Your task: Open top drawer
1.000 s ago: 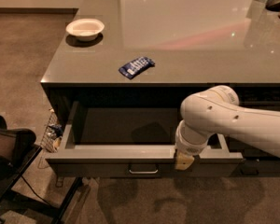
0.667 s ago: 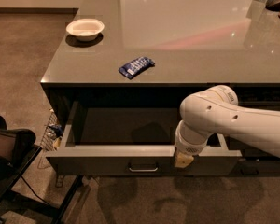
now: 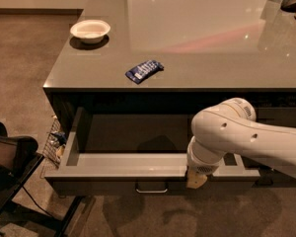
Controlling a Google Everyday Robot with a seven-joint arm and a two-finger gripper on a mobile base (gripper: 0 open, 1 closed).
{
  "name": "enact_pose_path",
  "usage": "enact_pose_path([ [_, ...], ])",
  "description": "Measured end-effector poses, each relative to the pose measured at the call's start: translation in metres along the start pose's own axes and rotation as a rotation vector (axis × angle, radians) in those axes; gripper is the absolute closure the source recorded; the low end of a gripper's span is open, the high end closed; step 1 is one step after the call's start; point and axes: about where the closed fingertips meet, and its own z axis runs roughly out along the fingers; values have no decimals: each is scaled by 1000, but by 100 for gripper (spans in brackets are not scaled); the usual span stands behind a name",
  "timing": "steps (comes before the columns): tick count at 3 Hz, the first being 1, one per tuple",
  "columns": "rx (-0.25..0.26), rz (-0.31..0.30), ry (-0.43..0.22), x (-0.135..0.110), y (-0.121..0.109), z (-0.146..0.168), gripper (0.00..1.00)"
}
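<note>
The top drawer [image 3: 123, 164] stands pulled well out from under the grey counter, showing its pale grey walls and a dark inside. Its small rectangular pull handle [image 3: 151, 187] hangs at the centre of the front. My white arm reaches in from the right, and the gripper [image 3: 197, 179] sits at the drawer's front rim, just right of the handle. Only a tan tip shows below the wrist; the rest is hidden by the arm.
On the counter [image 3: 197, 38] lie a white bowl [image 3: 90, 30] at the far left and a blue snack packet [image 3: 144, 70] near the front edge. A dark chair or cart [image 3: 10, 157] stands on the floor at lower left. A wire basket [image 3: 54, 142] sits left of the drawer.
</note>
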Motion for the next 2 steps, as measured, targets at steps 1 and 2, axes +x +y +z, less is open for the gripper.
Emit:
enact_pose_path([
  [1,0,0,0,0,0,0,100],
  [2,-2,3,3,1,3,-1,100],
])
